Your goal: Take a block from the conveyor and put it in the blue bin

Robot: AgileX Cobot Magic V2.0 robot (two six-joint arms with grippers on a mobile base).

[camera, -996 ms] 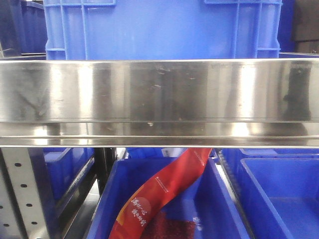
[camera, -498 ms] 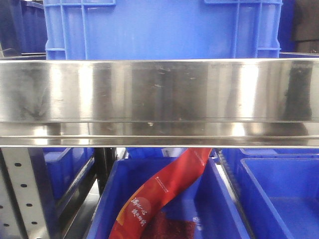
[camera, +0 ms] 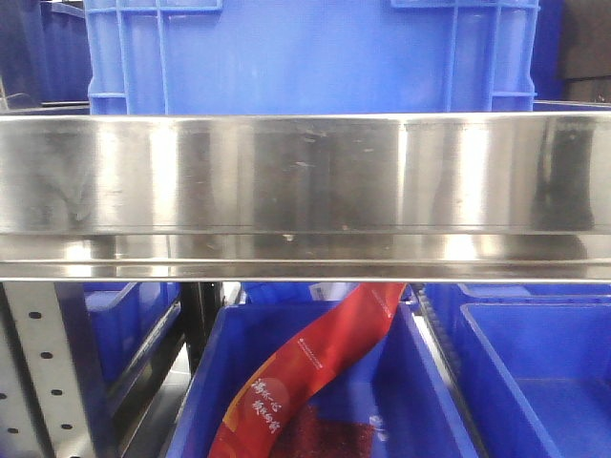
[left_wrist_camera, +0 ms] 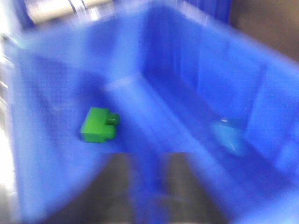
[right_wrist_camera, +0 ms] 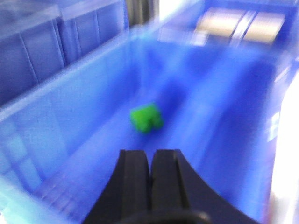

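While my front view shows steel rail (camera: 305,176), bins and a red package but no block, both wrists show the block (left_wrist_camera: 98,125) lying in the blue bin (left_wrist_camera: 261,107); right gripper (right_wrist_camera: 150,170) closed empty, left gripper's (left_wrist_camera: 152,186) blurred fingers I cannot judge

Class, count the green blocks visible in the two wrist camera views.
1. The green block lies on the floor of the blue bin, seen in both wrist views. Motion blur could hide others.
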